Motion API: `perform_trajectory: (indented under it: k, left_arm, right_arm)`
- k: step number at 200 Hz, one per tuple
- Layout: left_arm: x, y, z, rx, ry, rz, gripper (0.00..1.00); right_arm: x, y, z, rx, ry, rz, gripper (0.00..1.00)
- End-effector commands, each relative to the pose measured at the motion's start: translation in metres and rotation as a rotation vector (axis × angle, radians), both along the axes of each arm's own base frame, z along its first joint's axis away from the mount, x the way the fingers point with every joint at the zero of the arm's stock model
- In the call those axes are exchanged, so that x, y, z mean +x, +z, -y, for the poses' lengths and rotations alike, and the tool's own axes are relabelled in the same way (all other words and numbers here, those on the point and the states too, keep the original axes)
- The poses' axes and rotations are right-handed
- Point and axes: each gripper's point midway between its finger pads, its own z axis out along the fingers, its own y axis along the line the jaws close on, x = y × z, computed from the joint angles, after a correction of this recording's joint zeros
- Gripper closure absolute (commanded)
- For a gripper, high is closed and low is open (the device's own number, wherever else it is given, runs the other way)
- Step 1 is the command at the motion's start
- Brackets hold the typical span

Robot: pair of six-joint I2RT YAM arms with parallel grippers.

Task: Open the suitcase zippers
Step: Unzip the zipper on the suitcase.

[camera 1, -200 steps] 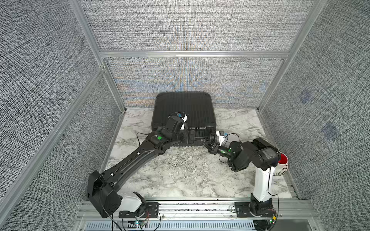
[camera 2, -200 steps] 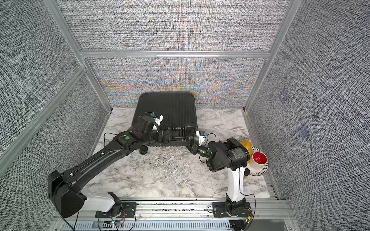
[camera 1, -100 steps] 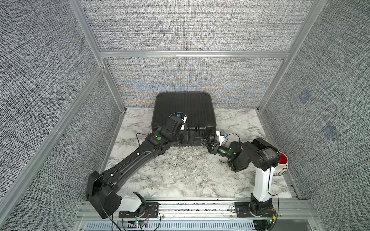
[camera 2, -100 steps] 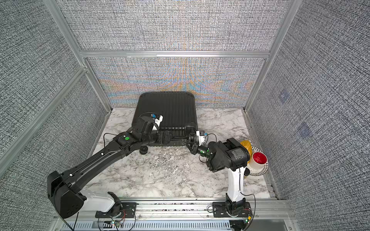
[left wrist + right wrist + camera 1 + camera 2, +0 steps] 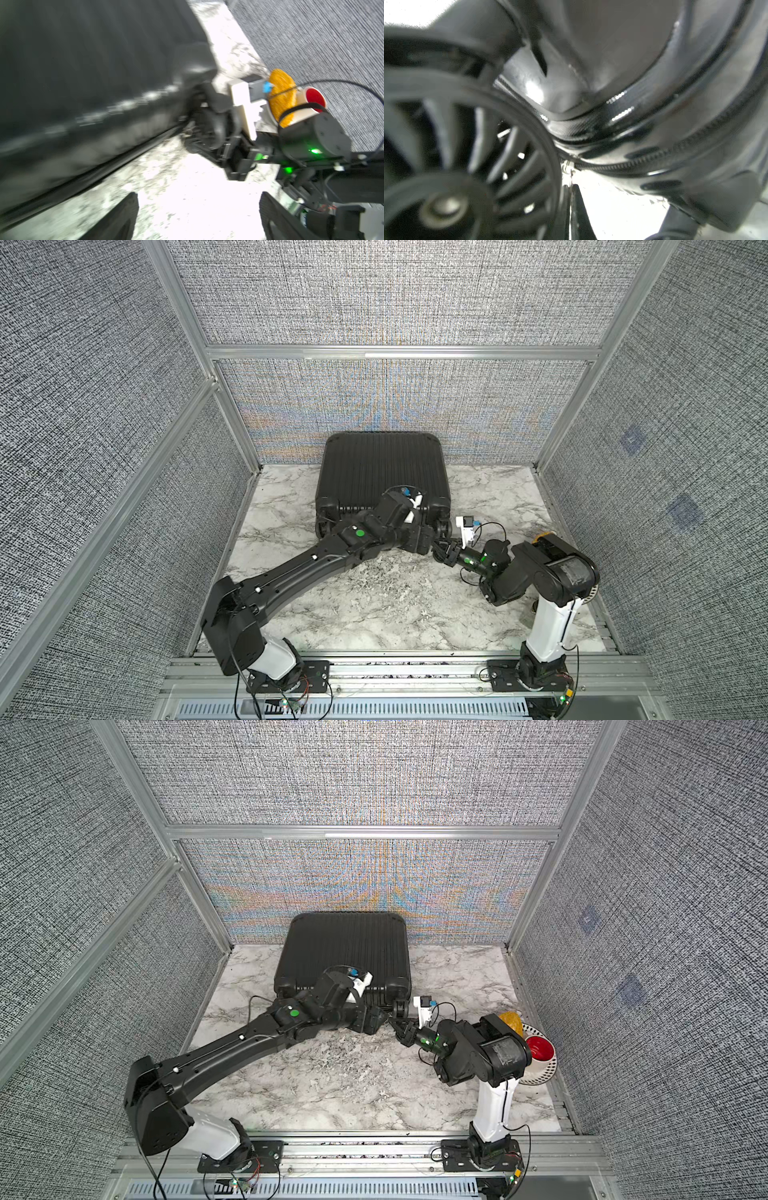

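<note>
Your suitcase (image 5: 382,472) lies flat at the back of the bench (image 5: 374,614), its far edge by the back wall and its wheels toward you. Both tools meet at its near right corner.

The left tool (image 5: 197,196) is spread wide with nothing between the fingers (image 5: 124,216). It hangs over bare bench just in front of the zip seam.

The right tool (image 5: 395,1024) is closed. Its tip sits right at the small pull where the zippers (image 5: 643,158) round the corner. You cannot tell from these views whether the pull is actually pinched.

A wheel (image 5: 467,166) crowds that tool closely on one side, and the left tool is almost touching it on the other, so you have very little room there.

The left arm (image 5: 291,576) lies slantwise over the bench, with its wrist over the case's near edge.

Behind the right arm's elbow, a plate (image 5: 540,1077) sits against the bench's right edge. It holds a red cup (image 5: 539,1048) and a yellow thing (image 5: 511,1019).

The front middle of the bench is open. There is a strip of bench on either side of the case, wider on the right.
</note>
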Motion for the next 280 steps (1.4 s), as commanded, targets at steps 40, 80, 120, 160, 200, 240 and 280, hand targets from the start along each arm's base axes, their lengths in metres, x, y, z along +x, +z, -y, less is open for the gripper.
perform_trajectory:
  k: [40,80,120,160,200,240,280]
  left_arm:
    - [0.003,-0.018,0.047,-0.004,0.270,-0.006,0.22]
    - [0.014,-0.036,0.049,0.109,0.357,-0.028,0.21]
    - [0.024,-0.047,0.035,0.184,0.469,-0.022,0.24]
    - [0.032,-0.048,0.042,0.188,0.479,0.008,0.24]
    - [0.042,-0.056,0.049,0.221,0.491,0.023,0.25]
    - [0.046,-0.067,0.041,0.274,0.531,0.018,0.39]
    - [0.045,-0.068,0.032,0.300,0.540,0.028,0.56]
  right_arm:
    - [-0.004,0.006,0.000,0.014,0.017,0.024,1.00]
    - [-0.005,0.008,0.001,0.011,0.020,0.029,1.00]
    - [-0.006,0.009,0.001,0.011,0.022,0.030,1.00]
    - [-0.006,0.008,0.001,0.011,0.022,0.027,1.00]
    - [-0.007,0.006,0.001,0.006,0.018,0.023,1.00]
    - [-0.012,0.008,0.004,0.003,0.010,0.027,1.00]
    - [-0.015,0.006,0.011,-0.023,-0.023,0.024,1.00]
